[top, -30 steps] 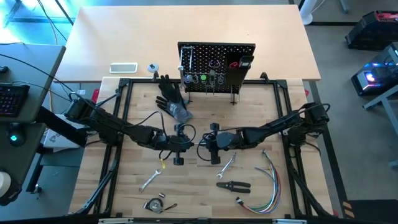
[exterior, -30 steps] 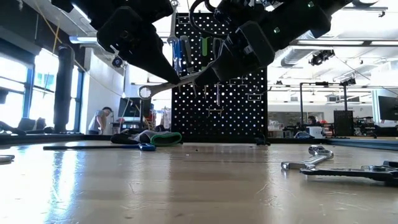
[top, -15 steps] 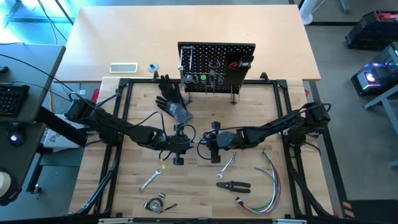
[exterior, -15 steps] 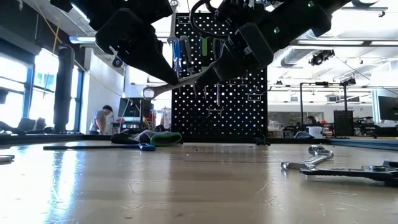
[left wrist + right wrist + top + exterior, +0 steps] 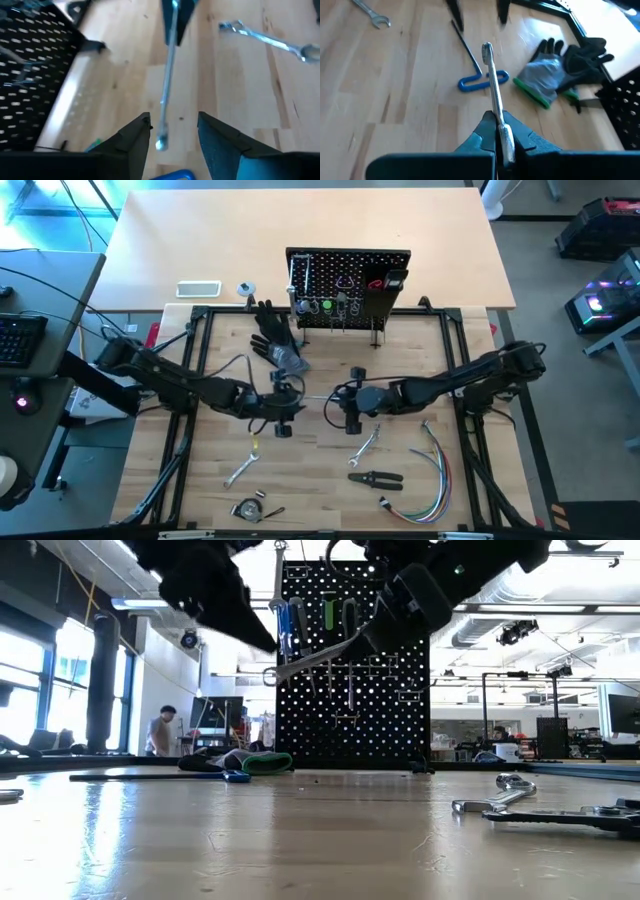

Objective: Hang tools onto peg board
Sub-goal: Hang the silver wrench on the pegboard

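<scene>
Now the right tool [image 5: 496,131] pinches the wrench [image 5: 492,85], beyond the left tool [image 5: 173,134].

Right pincer [image 5: 372,635] grips wrench [image 5: 318,656] before peg board [image 5: 385,690].

Four cameras: one overhead, one at table level, one on each wrist.

The high view looks down at a slant; the peg board [image 5: 348,288] stands toward 12 o'clock. The low view looks level across the table [image 5: 300,840] at the same board, far off. The left wrist view looks closely along a held wrench [image 5: 167,85]; the right wrist view shares this wrench and sees the glove [image 5: 560,65].
</scene>
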Available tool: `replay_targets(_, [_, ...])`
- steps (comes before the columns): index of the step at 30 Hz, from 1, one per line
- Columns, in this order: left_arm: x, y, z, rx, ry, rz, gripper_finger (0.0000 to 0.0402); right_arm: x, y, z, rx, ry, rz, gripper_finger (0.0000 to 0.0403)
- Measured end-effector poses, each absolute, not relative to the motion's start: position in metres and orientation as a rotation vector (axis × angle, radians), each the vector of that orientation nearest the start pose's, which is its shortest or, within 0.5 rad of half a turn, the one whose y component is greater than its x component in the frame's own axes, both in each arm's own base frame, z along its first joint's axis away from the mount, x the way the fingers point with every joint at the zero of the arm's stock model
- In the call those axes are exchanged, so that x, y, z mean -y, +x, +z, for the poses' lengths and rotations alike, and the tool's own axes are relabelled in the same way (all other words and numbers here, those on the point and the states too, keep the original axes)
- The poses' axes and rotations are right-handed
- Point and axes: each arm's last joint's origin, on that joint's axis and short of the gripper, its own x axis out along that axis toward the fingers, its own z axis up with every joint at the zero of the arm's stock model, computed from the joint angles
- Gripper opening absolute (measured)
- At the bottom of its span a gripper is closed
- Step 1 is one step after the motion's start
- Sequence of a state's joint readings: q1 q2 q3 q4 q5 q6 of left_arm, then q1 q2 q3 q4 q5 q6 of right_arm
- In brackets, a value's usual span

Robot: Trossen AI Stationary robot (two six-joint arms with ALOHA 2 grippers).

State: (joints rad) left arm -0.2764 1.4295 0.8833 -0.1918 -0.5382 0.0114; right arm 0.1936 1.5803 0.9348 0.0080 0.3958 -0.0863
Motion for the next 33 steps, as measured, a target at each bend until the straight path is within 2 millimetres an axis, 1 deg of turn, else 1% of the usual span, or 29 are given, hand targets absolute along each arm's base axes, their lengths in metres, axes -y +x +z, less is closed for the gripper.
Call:
replay_targets(4, [0.061,0.27,0.25,-0.62,0.278,0.268,0.0163,-0.051,0.32,0.22,-0.624,-0.277,-0.191,0.0])
replay_targets(8, [0.055,0.252,0.269,-0.541,0.245,0.274,0.0164,-0.05,0.313,0.234,-0.587,-0.277,-0.193,0.0])
replay_targets(12, [0.05,0.235,0.283,-0.442,0.231,0.271,0.0164,-0.048,0.305,0.252,-0.533,-0.295,-0.191,0.0])
replay_targets(16, [0.046,0.22,0.293,-0.282,0.219,0.271,0.0163,-0.046,0.294,0.272,-0.461,-0.305,-0.2,0.0])
replay_targets(22, [0.042,0.205,0.292,-0.036,0.236,0.285,0.0163,-0.043,0.281,0.3,-0.335,-0.309,-0.208,0.0])
replay_targets(26, [0.038,0.201,0.277,0.137,0.233,0.269,0.0163,-0.043,0.277,0.315,-0.236,-0.312,-0.176,0.0])
replay_targets(30, [0.032,0.199,0.263,0.257,0.216,0.278,0.0163,-0.044,0.276,0.327,-0.126,-0.323,-0.149,0.0])
replay_targets(33, [0.029,0.203,0.26,0.322,0.21,0.26,0.0163,-0.045,0.277,0.336,-0.04,-0.34,-0.133,0.0])
